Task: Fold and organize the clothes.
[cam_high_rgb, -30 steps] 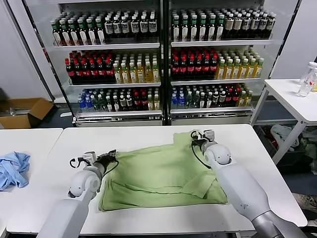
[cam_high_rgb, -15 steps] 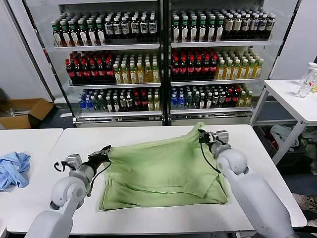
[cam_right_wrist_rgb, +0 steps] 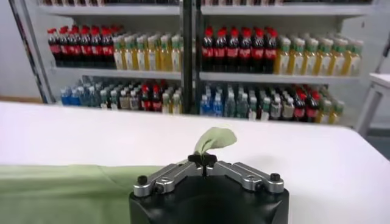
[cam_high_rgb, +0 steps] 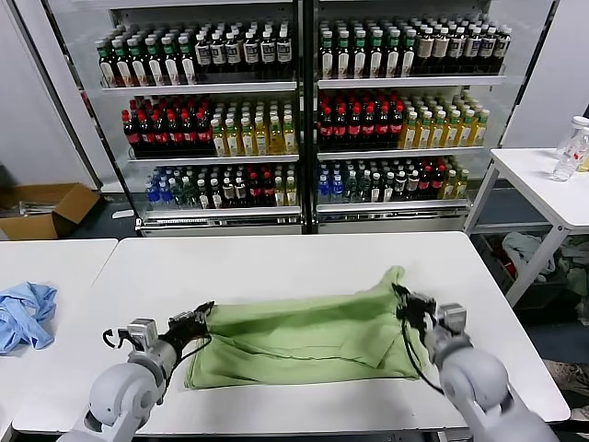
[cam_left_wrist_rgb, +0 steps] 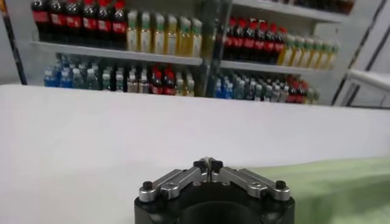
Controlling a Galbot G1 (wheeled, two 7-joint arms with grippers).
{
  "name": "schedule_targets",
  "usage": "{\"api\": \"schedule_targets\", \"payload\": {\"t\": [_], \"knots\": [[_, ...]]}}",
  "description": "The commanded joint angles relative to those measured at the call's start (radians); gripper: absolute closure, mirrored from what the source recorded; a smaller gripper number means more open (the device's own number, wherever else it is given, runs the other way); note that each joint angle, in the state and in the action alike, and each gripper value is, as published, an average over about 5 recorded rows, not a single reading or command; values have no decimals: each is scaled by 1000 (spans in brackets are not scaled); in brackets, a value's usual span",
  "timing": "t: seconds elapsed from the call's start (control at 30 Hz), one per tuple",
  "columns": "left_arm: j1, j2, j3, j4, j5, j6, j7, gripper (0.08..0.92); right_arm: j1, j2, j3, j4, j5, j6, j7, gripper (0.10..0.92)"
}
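1. Folding is the step in hand, by my reading: both arms carry the far edge of the shirt (cam_high_rgb: 304, 336) toward the robot's side of the bench (cam_high_rgb: 276, 262), and the two ends should travel level and together so the fold line runs straight.
2. At the shirt's left end, the left gripper (cam_high_rgb: 197, 319) has its fingertips (cam_left_wrist_rgb: 208, 164) pinched together; the cloth should be between them, though the pinch itself is hard to see.
3. At the right end, the right gripper (cam_high_rgb: 405, 304) is clamped on a raised corner, a tuft of green standing up between its closed tips in the right wrist view.
4. Lowering both corners onto the near hem before letting go should keep the layers matched.
5. Light green and soft, the shirt lies as a long, low band across the near middle of the bench, doubled over with shallow creases and its right corner peaked. No graphic or buttons show.
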Motion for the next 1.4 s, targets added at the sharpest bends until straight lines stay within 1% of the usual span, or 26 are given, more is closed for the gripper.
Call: {"api": "schedule_targets", "payload": {"t": [0.03, 0.1, 0.17, 0.27, 0.37, 0.47, 0.53, 0.63, 0.7, 0.77, 0.87, 1.03, 1.17, 1.27, 1.4], "knots": [[61, -9, 29, -28, 226, 1, 7, 904, -234, 9, 84, 114, -88, -31, 10, 885], [71, -28, 35, -40, 279, -15, -24, 872, -239, 8, 85, 127, -93, -8, 11, 835], [92, -60, 36, -60, 342, -46, -82, 815, -253, 4, 92, 145, -91, 20, 9, 774], [143, -130, 42, -91, 439, -79, -185, 728, -276, -1, 104, 162, -93, 45, 6, 687], [197, -199, 59, -98, 524, -87, -248, 641, -288, 2, 109, 165, -97, 51, 5, 601], [217, -252, 75, -68, 583, -82, -276, 555, -294, 5, 106, 165, -100, 55, 5, 514], [214, -274, 81, -42, 597, -63, -283, 503, -296, 5, 104, 167, -101, 56, 5, 462], [208, -287, 85, -26, 581, -30, -282, 416, -298, 3, 105, 170, -99, 57, 5, 375], [207, -288, 84, -29, 546, -9, -273, 380, -298, 1, 106, 171, -98, 57, 6, 315], [210, -284, 82, -37, 497, 11, -256, 395, -298, 0, 107, 173, -96, 58, 6, 260], [219, -272, 75, -47, 418, 32, -222, 476, -297, -2, 109, 174, -92, 59, 6, 213], [219, -248, 25, -53, 235, 37, -166, 615, -294, -5, 113, 175, -89, 66, 8, 203], [210, -215, -62, -68, 78, 37, -135, 736, -289, -13, 122, 174, -80, 71, 9, 203], [202, -157, -157, -74, 16, 37, -115, 822, -278, -20, 125, 173, -74, 72, 10, 203], [201, -36, -321, -60, -60, 36, -87, 899, -266, -27, 132, 175, -64, 71, 11, 203]]}}
